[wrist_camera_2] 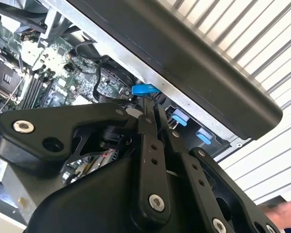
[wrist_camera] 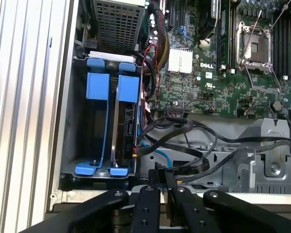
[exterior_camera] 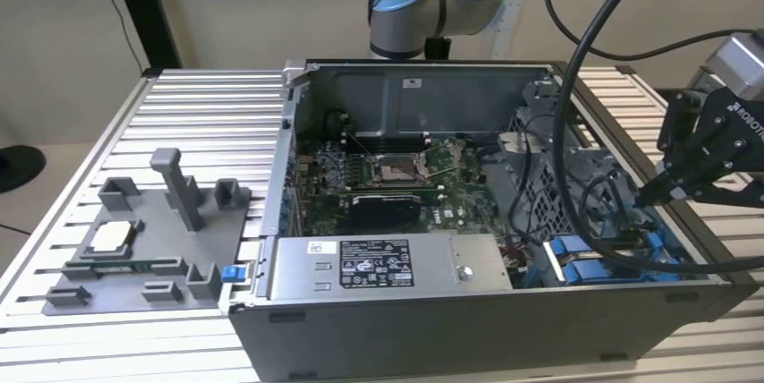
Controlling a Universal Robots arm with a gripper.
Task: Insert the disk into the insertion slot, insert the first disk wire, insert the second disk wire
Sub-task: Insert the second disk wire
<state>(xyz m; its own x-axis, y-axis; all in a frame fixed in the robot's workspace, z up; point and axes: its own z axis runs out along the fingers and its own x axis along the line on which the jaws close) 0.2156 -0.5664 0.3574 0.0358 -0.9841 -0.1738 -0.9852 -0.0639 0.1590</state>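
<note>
The disk (wrist_camera: 126, 121) sits on edge inside the insertion slot (wrist_camera: 70, 145), with its blue carrier frame (wrist_camera: 128, 87) at the slot's mouth. Beside it is a second blue carrier (wrist_camera: 98, 85). In the exterior view the blue carriers (exterior_camera: 579, 262) lie in the case's near corner on that view's right. My gripper (wrist_camera: 162, 177) hovers just past the case rim near the drive bay, its fingers close together. The end of a black disk wire (wrist_camera: 184, 167) seems pinched at the tips. Other black wires (wrist_camera: 174, 128) loop between bay and motherboard. The gripper (exterior_camera: 649, 193) points down into the case, and its tips (wrist_camera_2: 149, 107) are near a blue tab (wrist_camera_2: 145, 89).
The open computer case (exterior_camera: 478, 329) stands on a slatted metal table (exterior_camera: 215, 114). Inside are the motherboard (exterior_camera: 382, 177) and a grey labelled power-supply box (exterior_camera: 382, 262). A grey fixture plate (exterior_camera: 143, 240) lies on the exterior view's left. Thick black cables (exterior_camera: 585, 88) hang over the case.
</note>
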